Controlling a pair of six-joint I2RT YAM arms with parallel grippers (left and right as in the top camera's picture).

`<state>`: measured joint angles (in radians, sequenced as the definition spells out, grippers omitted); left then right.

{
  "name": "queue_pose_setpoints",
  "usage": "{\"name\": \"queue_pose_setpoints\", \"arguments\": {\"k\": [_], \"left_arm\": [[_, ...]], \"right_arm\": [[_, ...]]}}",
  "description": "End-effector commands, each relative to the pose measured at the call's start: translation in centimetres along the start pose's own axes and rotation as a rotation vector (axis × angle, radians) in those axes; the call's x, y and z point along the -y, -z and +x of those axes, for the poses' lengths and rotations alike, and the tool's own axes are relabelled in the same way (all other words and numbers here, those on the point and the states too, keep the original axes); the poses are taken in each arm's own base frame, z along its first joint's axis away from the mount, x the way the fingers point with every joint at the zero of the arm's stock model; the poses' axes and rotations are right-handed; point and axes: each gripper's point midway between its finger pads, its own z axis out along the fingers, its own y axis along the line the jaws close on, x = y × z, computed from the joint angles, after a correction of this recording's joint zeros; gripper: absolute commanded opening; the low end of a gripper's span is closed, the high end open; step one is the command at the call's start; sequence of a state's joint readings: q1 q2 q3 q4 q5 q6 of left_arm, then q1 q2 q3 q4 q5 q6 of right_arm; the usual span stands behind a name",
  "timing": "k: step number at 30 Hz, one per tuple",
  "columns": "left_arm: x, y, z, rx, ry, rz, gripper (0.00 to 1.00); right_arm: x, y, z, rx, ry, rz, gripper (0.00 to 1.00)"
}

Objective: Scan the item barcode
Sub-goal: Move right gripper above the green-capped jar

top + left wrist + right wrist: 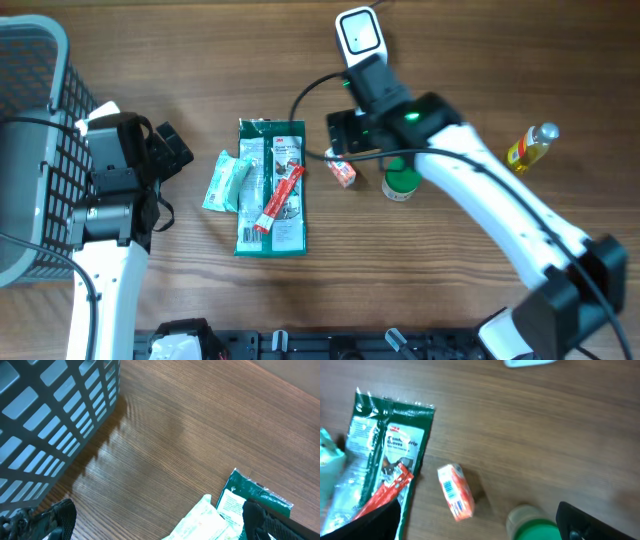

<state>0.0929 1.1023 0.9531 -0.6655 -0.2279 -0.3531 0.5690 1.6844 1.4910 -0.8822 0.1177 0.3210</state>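
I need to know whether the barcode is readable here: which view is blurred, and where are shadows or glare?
Right wrist: motion-blurred, barcode on the orange box soft; overhead: sharp except for the blurred right arm, evenly lit, no strong glare on the table; left wrist: basket shadow across the wood.

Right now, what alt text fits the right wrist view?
A small orange-and-white carton lies barcode-up on the wooden table, framed by the open right gripper. A green foil glove packet with a red sachet on it lies left; a green-lidded jar sits at the bottom edge.
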Motion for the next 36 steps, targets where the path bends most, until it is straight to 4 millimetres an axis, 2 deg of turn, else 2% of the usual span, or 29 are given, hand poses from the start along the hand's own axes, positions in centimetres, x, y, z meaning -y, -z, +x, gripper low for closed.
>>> {"name": "queue_pose_setpoints", "arguments": {"k": [1, 2, 4, 5, 6, 9, 11, 18, 23, 28, 30, 32, 33, 36], "left_arm": [[-0.2, 0.2, -0.5, 0.017, -0.003, -0.009, 1.0], [-0.2, 0.2, -0.5, 0.017, -0.003, -0.009, 1.0], [-0.2, 0.2, -0.5, 0.017, -0.003, -0.009, 1.0], [-0.2, 0.2, -0.5, 0.017, -0.003, -0.009, 1.0], [-0.2, 0.2, -0.5, 0.017, -0.003, -0.009, 1.0], [-0.2, 0.2, -0.5, 0.017, -0.003, -0.009, 1.0], [-0.2, 0.2, -0.5, 0.017, -0.003, -0.009, 1.0], [-0.2, 0.2, -0.5, 0.017, -0.003, -0.009, 1.0], [-0.2, 0.2, -0.5, 0.017, -0.003, -0.009, 1.0], [-0.2, 0.2, -0.5, 0.017, -0.003, -0.009, 1.0], [-0.2, 0.2, -0.5, 0.017, -0.003, -0.009, 1.0], [-0.2, 0.2, -0.5, 0.017, -0.003, -0.009, 1.0], [-0.2, 0.2, -0.5, 0.017, -0.003, -0.009, 1.0], [-0.2, 0.2, -0.5, 0.017, -0.003, -0.009, 1.0]], "right_arm": [[0.6, 1.1, 1.2, -0.062, -0.01, -0.023, 1.0], [1.6, 1.1, 1.5, -0.071, -0.047, 0.025, 1.0], [6.0, 1.6, 2.9, -0.073, -0.427, 0.248, 1.0], [6.4, 1.6, 3.5, -0.097, -0.494, 0.253, 1.0], [5.7, 1.3, 4.1, -0.134, -0.487, 0.211, 1.0], [5.7, 0.5, 5.7, -0.186, -0.471, 0.211, 1.0], [5.0, -0.4, 7.8, -0.255, -0.609, 0.197, 0.97], [5.8, -3.8, 11.5, -0.275, -0.773, 0.257, 0.95], [6.4, -4.8, 11.9, -0.242, -0.767, 0.28, 0.88], [7.3, -6.0, 11.9, -0.224, -0.752, 0.333, 0.87], [7.3, -6.3, 12.0, -0.227, -0.749, 0.335, 0.81], [7.2, -6.4, 11.8, -0.233, -0.672, 0.32, 0.72], [7.1, -6.4, 11.7, -0.245, -0.59, 0.303, 0.72], [6.7, -6.3, 12.0, -0.279, -0.49, 0.269, 0.71]]}}
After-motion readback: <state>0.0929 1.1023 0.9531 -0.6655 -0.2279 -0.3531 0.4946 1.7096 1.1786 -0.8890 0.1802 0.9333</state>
